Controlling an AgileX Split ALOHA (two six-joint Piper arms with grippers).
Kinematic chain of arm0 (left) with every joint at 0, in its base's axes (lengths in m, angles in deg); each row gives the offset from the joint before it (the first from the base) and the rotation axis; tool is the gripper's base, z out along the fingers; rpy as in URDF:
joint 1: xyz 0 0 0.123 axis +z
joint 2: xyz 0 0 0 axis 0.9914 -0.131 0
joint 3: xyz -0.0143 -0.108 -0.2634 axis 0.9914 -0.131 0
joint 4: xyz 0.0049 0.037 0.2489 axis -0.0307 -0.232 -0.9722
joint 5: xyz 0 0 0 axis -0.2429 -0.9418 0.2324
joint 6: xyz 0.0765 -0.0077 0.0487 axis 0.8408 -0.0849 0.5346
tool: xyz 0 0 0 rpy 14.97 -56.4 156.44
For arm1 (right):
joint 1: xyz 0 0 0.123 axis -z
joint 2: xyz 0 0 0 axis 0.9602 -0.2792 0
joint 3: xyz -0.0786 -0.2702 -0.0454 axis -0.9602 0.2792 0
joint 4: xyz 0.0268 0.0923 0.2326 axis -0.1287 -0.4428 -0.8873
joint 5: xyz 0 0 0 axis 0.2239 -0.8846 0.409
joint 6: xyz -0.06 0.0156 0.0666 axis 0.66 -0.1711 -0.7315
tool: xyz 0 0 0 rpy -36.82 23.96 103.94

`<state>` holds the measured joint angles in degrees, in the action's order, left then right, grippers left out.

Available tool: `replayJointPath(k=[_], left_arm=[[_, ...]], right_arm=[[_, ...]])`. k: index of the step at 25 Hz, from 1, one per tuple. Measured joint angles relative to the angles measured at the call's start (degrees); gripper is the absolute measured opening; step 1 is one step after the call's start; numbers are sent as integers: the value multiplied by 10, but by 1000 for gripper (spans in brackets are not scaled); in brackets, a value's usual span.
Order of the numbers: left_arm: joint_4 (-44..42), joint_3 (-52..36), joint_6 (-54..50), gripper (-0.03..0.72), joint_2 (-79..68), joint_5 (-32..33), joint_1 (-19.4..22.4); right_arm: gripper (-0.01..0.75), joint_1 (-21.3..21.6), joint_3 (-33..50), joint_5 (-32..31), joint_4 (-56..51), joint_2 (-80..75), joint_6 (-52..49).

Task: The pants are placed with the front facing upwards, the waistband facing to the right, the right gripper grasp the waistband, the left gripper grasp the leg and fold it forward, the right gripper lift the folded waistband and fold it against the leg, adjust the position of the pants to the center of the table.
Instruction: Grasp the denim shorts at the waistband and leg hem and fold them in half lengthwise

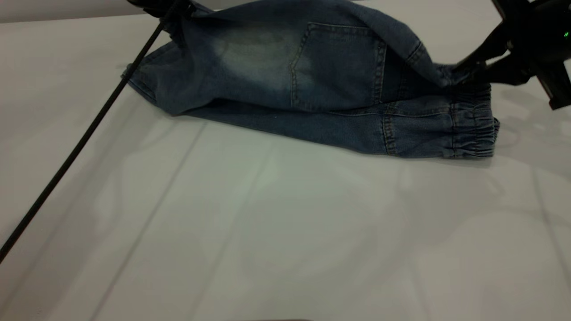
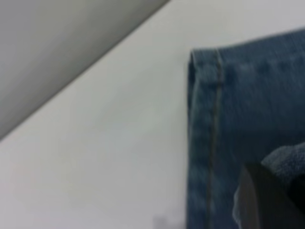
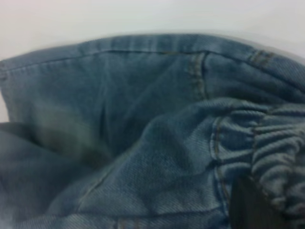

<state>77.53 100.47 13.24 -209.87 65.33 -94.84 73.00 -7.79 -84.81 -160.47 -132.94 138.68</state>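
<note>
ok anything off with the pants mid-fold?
Nothing damaged. The pants sit at the table's far edge, well off-centre, with the upper layer draped unevenly between the left pincer and the right pincer at the waistband.

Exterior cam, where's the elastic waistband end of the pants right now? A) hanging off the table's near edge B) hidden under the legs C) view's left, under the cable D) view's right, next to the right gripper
D: the gathered waistband lies at the view's right, with the right gripper clamped on the denim just above it.

no readable text, labels or numbers anywhere
</note>
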Motion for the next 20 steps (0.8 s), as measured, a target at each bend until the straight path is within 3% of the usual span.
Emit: replayJointPath(k=[5,11,20], left_arm=[[-1,61,4,34,-27,0,0],[-23,72,12,44,-27,-1,5],[-27,73,25,140,-38,13,11]], right_arm=[[94,0,0,-2,-1,-8,0],[94,0,0,-4,-2,-9,7],[101,0,0,-21,-43,-10,-9]])
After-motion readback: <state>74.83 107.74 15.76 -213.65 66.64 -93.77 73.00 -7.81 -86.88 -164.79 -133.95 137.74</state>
